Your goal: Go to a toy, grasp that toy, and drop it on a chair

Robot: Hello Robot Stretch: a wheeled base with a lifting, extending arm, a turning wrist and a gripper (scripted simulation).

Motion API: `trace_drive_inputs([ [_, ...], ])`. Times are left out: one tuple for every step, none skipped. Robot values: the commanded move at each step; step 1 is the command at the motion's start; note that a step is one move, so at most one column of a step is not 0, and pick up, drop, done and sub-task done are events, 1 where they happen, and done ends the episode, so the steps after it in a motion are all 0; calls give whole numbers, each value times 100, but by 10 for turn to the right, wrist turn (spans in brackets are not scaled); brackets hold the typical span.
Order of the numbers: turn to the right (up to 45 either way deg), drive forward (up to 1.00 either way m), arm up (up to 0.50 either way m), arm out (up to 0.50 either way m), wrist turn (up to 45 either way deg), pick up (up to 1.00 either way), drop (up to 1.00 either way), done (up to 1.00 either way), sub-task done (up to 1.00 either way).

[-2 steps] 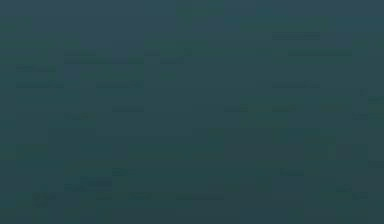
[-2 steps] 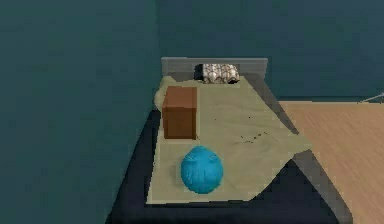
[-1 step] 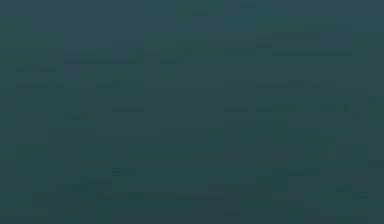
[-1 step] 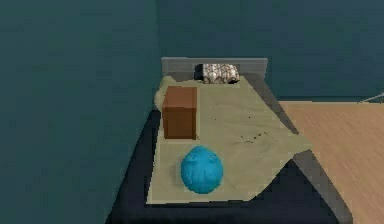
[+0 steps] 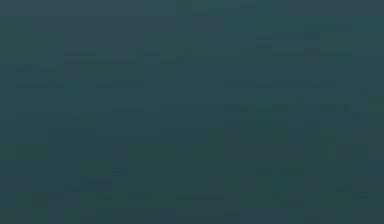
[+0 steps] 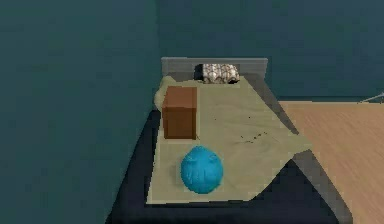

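Observation:
A round blue ball-like toy (image 6: 202, 169) lies on a bed (image 6: 300, 185) in the arm side view, on the near part of a tan blanket (image 6: 245, 135). A flat dark teal wall (image 5: 190, 110) stands close ahead in the forward view.
A brown box (image 6: 180, 111) stands on the blanket beyond the blue toy. A patterned pillow (image 6: 218, 72) lies at the bed's grey headboard (image 6: 215, 63). Teal walls (image 6: 70, 90) rise left of and behind the bed. Wooden floor (image 6: 345, 135) lies to the right of it.

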Motion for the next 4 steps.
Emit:
trace_drive_inputs([
  [0, 0, 0, 34, 0, 0, 0, 0, 0],
  [0, 0, 0, 0, 450, 0, 0, 0, 0],
  [0, 0, 0, 0, 450, 0, 0, 0, 0],
  [0, 0, 0, 0, 450, 0, 0, 0, 0],
])
